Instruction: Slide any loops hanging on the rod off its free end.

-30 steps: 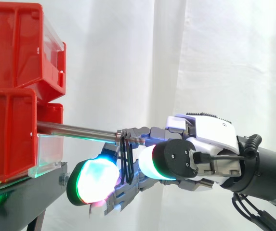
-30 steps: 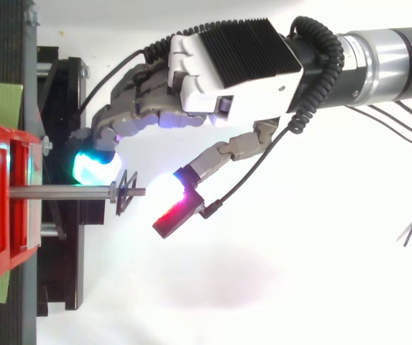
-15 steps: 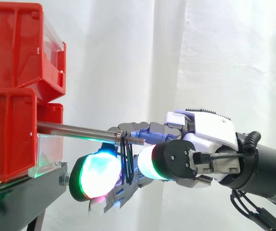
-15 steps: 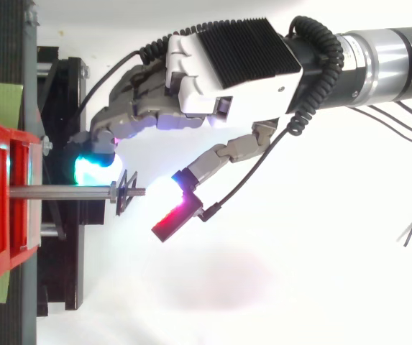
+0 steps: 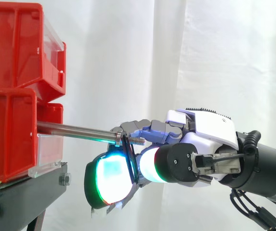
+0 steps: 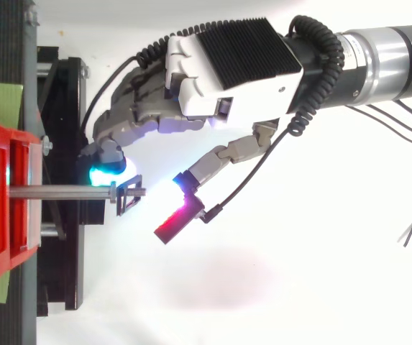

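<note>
Carrying the big green-glowing fingertip (image 5: 110,182) further toward the free end of the thin steel rod (image 5: 75,129) than a second ago, now sitting right behind the thin black loops (image 5: 130,161). Dragging those loops along too: hanging nearly straight down a second ago, now leaning with the lower part swung toward the tip, and in the top view pulled wider over the threaded end. Keeping wrist and forearm almost where they were.

Reaching in from the right with the white-and-grey robot hand (image 5: 210,132), palm shell about level with the rod's tip, back of the hand facing up in the top view. Arching the fingers leftward past the rod's end on the far side, then bending them back toward the rod. Holding the thumb (image 6: 173,221), glowing red, out on the near side, well apart from the rod and from the fingers.

Staying loosely open: bent fingers, wide gap to the thumb, nothing pinched or clasped. Touching the loops with the glowing pad from the bin side, just beside the rod. Laying another grey finger just above the rod near its end; contact there impossible to tell.

Leaving the loops still hanging on the rod, on the threaded stretch close to the tip, not yet off it. Leaving the rod itself sticking out rightward from the stacked red plastic bins (image 5: 12,53) on the black metal stand (image 5: 24,192), before the white curtain (image 5: 128,57).
</note>
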{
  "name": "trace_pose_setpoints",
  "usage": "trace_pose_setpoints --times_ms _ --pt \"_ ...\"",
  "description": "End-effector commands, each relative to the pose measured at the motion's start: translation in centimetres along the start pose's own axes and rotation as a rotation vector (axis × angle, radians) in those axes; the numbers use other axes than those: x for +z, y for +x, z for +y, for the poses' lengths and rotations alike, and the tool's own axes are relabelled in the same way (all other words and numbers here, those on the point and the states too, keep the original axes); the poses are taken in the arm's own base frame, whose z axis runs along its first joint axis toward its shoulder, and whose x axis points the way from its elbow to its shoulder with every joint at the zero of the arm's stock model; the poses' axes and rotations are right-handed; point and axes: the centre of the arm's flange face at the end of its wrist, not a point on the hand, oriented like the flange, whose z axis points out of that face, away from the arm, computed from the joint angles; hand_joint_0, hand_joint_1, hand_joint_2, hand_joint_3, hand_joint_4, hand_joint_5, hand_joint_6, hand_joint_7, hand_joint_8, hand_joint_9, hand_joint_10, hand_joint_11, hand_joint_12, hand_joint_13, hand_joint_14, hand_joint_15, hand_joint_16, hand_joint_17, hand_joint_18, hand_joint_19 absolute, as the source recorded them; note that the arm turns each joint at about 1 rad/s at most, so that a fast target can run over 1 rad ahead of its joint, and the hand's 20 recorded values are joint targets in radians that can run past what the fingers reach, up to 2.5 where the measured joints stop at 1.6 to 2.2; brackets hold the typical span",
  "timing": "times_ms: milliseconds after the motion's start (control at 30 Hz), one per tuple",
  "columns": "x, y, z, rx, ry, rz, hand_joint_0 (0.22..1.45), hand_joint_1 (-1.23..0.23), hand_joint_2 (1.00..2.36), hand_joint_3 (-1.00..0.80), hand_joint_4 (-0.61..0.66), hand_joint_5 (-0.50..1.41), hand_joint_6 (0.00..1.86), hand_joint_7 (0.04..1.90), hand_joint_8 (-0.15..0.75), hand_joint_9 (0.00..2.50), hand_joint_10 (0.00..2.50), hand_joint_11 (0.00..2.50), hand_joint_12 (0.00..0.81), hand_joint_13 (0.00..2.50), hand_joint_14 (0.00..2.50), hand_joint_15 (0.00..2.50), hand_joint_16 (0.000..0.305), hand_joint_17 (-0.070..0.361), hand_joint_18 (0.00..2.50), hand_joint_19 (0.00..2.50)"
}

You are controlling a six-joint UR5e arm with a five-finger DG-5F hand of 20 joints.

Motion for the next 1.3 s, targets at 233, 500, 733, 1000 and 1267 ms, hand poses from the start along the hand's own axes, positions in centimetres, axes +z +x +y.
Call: trace_pose_setpoints --times_ms 233,500,733,1000,1267 --pt "0.1 -0.2 0.1 -0.002 -0.009 0.004 0.60 -0.60 1.02 -0.19 0.10 -0.22 0.88 0.91 0.271 0.80 0.01 0.33 0.276 0.83 0.01 0.17 0.039 0.088 0.78 0.35" --pt "0.5 -0.8 0.2 -0.002 -0.021 0.003 0.61 -0.63 1.02 -0.18 0.06 -0.22 0.90 0.87 0.265 0.79 0.01 0.33 0.274 0.83 0.01 0.18 0.039 0.087 0.78 0.35" --pt "0.4 -1.3 0.1 0.010 -0.015 0.028 0.61 -0.64 1.02 -0.17 0.04 -0.22 0.91 0.88 0.264 0.79 0.01 0.35 0.275 0.83 0.01 0.18 0.039 0.087 0.78 0.35" --pt "0.1 -1.5 0.4 0.041 -0.007 0.062 0.61 -0.64 1.02 -0.17 0.04 -0.22 0.92 0.88 0.262 0.80 0.01 0.35 0.274 0.83 0.01 0.18 0.038 0.086 0.77 0.36" --pt "0.0 -4.3 2.0 0.023 0.016 0.080 0.61 -0.64 1.02 -0.17 0.04 -0.22 0.92 0.88 0.266 0.80 0.01 0.35 0.273 0.83 0.01 0.18 0.038 0.086 0.78 0.35"
